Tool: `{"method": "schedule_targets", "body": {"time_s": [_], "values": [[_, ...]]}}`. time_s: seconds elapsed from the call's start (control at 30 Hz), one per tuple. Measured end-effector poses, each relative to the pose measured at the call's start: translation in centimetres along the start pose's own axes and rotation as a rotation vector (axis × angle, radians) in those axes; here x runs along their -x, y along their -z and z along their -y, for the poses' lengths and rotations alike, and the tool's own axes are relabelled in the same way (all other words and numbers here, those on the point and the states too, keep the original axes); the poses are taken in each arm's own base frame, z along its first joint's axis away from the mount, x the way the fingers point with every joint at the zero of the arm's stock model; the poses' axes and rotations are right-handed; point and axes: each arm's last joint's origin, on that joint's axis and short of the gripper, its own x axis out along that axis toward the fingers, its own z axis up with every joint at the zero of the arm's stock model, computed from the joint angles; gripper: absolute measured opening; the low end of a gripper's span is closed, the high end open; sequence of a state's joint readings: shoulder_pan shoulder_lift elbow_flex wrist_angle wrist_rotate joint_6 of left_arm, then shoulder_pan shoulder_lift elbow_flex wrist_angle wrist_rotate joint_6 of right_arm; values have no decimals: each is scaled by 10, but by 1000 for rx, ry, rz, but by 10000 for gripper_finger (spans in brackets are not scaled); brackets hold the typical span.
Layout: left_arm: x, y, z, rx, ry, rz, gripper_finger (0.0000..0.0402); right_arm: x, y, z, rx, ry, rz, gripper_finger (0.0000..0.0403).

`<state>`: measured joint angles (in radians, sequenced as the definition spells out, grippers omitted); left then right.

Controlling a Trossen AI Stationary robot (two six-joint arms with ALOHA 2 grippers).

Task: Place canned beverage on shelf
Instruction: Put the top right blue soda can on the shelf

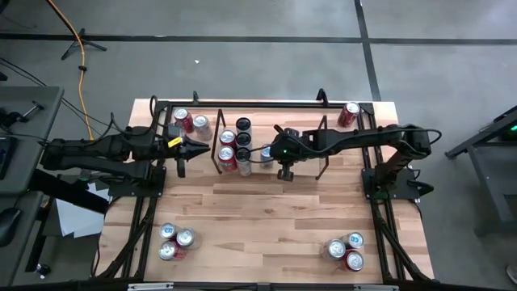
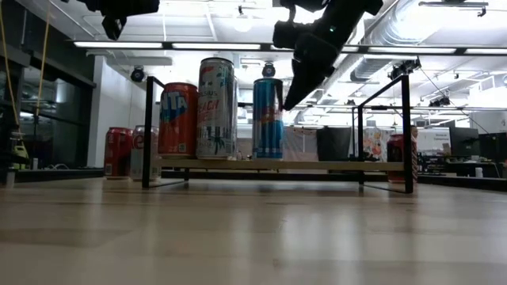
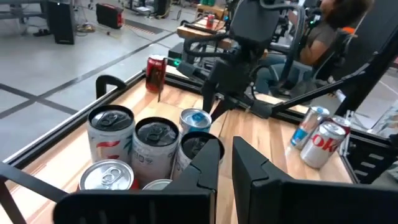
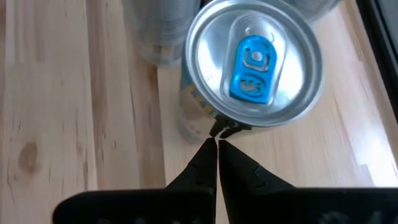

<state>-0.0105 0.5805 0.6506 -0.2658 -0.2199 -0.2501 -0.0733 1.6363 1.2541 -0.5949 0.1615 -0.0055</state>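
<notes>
The shelf stands along the far edge of the worktop, near its middle. On its wooden top a cluster of cans fills the left part: red ones, dark-topped ones and a slim blue can with a blue tab at the cluster's right edge. The right gripper hovers just beside that blue can, jaws pressed together and empty, tips by the can's rim in the right wrist view. The left gripper hangs just beyond the shelf's left end, jaws also pressed together, holding nothing. Two red-and-silver cans stand on the worktop between it and the far-left corner. A lone red can sits near the far-right corner. Three cans cluster near the near-left corner, and three more near the near-right corner.
</notes>
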Motion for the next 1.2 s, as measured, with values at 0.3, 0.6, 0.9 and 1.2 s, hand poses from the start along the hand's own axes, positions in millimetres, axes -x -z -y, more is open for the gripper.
{"method": "schedule_targets", "body": {"time_s": [0.3, 0.6, 0.9, 1.2], "values": [[-2, 1, 0, 8, -2, -8, 0, 0, -6, 2, 1, 46, 62, 0], [-2, 1, 0, 9, -3, -8, 0, 1, -14, 1, -13, 15, 141, 0], [-2, 1, 0, 25, -6, -7, 0, 1, -15, 1, -5, 18, 154, 0], [-2, 1, 0, 26, -11, -6, 0, 0, -14, 3, 33, 38, 141, 0]]}}
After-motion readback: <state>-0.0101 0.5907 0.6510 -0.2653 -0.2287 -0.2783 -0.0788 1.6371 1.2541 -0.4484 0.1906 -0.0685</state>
